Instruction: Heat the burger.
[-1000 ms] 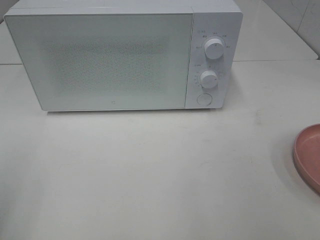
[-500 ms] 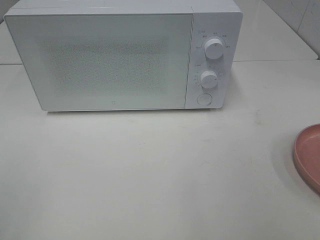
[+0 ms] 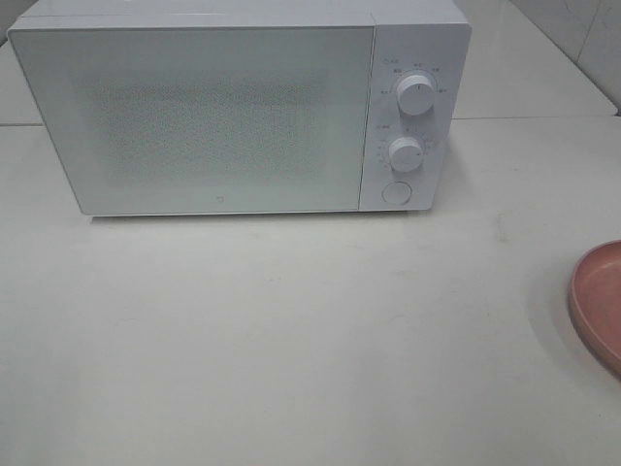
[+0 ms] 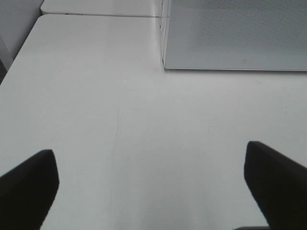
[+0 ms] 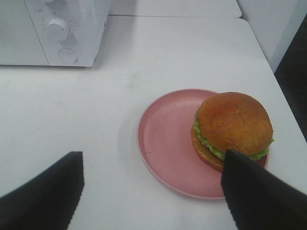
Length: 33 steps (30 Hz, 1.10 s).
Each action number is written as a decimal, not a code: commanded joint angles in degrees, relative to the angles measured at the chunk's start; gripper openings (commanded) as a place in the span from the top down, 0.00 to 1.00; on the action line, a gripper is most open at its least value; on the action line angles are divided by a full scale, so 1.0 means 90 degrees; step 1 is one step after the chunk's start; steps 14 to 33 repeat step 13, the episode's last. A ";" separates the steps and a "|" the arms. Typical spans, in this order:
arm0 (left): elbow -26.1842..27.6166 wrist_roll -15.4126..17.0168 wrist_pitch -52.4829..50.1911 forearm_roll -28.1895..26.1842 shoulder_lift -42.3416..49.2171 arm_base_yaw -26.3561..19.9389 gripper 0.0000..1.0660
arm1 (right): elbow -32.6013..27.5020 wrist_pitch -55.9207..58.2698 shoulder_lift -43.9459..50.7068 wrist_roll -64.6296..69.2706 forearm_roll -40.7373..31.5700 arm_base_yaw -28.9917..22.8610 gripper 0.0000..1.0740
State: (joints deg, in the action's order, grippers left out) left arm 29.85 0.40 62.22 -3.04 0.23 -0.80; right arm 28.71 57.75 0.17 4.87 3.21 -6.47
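You'll find nothing has shifted in the overhead view: microwave (image 3: 240, 107) and pink plate (image 3: 597, 303) lie exactly where they did a second ago.

Golden-bunned burger (image 5: 233, 129) upright on pink plate (image 5: 163, 143)

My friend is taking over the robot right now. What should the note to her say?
Left gripper: open, empty, over bare table.
Right gripper: open, empty, above the pink plate.
Burger: sits on that plate, towards one side, at the table's right edge.
Microwave: door shut, at the back.
Done: nothing yet.
Left: open the door, put the burger in, close it, turn the knobs.
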 commanded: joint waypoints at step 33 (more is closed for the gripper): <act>-0.0032 0.0006 -0.0089 -0.0057 0.0108 -0.0032 0.08 | -0.0013 -0.0089 0.0153 -0.0070 0.0019 0.0025 0.29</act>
